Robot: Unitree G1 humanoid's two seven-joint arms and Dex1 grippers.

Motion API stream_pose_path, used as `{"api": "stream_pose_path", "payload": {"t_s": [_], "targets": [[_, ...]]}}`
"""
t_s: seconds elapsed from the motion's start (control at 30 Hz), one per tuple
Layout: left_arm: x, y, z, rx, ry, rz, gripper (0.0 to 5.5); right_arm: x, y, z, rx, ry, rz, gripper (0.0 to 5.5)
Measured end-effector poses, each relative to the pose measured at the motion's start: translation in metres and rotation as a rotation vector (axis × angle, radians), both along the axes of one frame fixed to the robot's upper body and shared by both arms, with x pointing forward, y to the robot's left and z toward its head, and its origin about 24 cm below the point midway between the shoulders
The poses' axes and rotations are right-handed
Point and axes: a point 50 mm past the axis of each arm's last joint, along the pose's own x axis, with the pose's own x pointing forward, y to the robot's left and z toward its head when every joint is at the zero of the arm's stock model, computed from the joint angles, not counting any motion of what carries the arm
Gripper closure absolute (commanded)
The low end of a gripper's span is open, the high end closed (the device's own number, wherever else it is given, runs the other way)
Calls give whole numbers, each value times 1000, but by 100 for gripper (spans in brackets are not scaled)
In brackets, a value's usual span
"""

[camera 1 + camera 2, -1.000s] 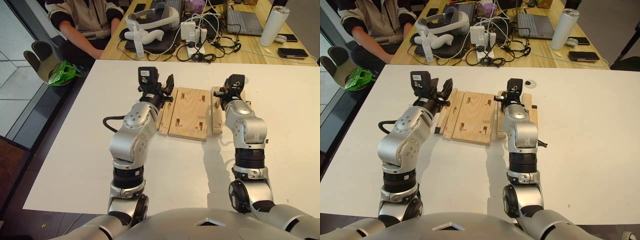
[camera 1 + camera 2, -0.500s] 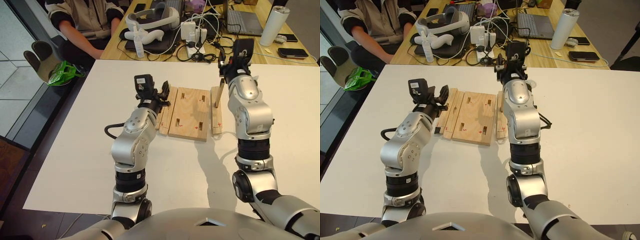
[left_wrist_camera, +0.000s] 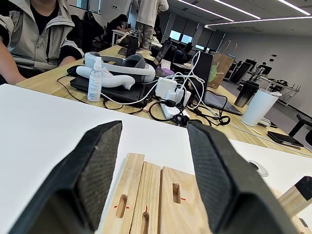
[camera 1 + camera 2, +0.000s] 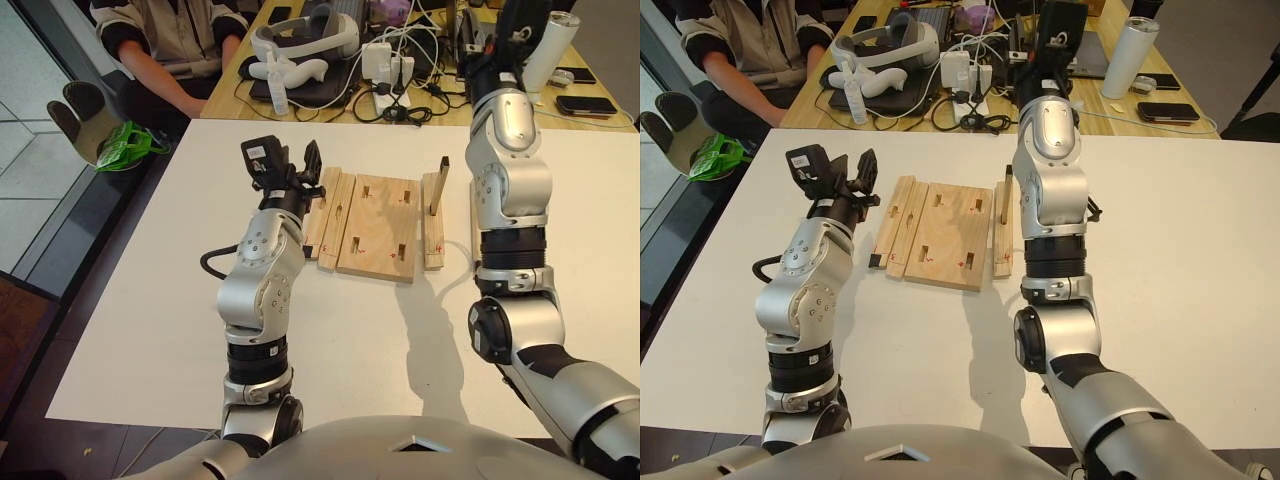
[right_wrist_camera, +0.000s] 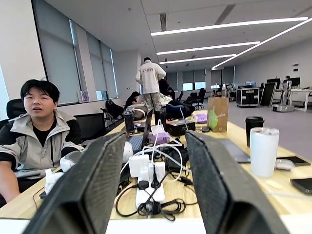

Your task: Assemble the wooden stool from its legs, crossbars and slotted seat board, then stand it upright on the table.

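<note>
Hovering left gripper (image 4: 297,165) near seat board (image 4: 378,225), fingers spread (right gripper (image 5: 153,146) likewise, raised).

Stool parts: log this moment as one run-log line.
seat board: flat on table | wooden piece: upright, right of board | left gripper: open, empty | right gripper: open, raised

I see silver arm shells (image 4: 262,270) with black joint rings, a black cable (image 4: 207,260) at my left elbow, black textured claw pads (image 3: 97,170).
</note>
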Motion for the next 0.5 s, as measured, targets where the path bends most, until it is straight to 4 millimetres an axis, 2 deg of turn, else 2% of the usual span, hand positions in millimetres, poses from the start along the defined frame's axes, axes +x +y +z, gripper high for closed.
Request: {"api": "stream_pose_path", "payload": {"t_s": [0.17, 0.33, 0.5], "targets": [[-1, 0, -2, 8, 2, -11, 303, 7, -2, -23, 18, 102, 2, 324], [-1, 0, -2, 7, 0, -15, 303, 11, 5, -42, -7, 177, 52, 324], [-1, 0, -3, 18, 1, -10, 303, 13, 11, -80, -78, 298, 60, 324]]}}
